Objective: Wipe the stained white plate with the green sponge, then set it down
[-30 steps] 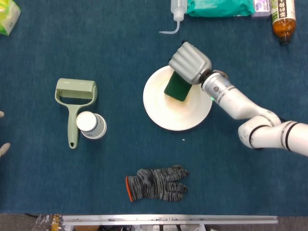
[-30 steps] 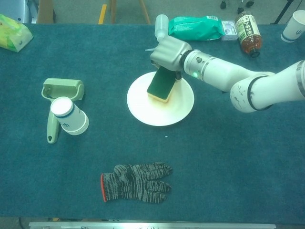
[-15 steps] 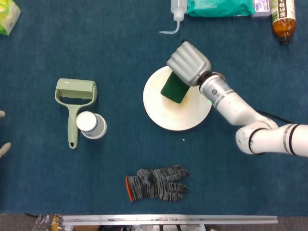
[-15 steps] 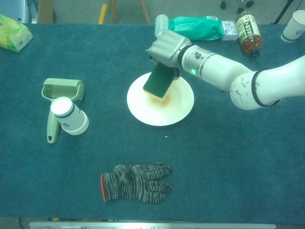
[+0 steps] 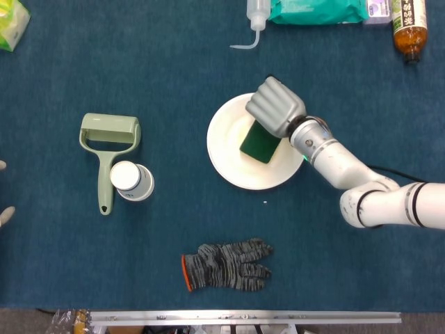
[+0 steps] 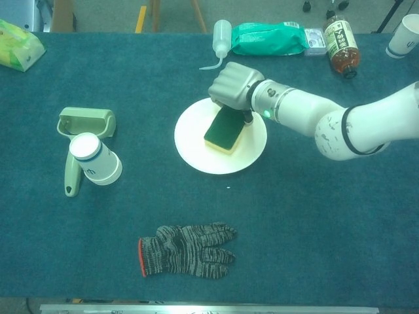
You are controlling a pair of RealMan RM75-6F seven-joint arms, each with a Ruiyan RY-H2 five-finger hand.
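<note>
Right hand (image 5: 276, 106) fingers curled, gripping green sponge (image 5: 260, 142), yellow underside flat on white plate (image 5: 229, 149), mid-tabletop.

green roller (image 5: 108, 154), paper cup (image 5: 131, 181), knit glove (image 5: 226, 265), squeeze bottle (image 5: 255, 19)

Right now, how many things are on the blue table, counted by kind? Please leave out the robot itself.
Plates: 1
Sponges: 1, held by the right robot hand
Bottles: 2 (squeeze bottle, brown bottle)
Cups: 2
Gloves: 1
Rollers: 1
Packets: 2 (green, yellow-green)
Small boxes: 1
Total: 11
</note>
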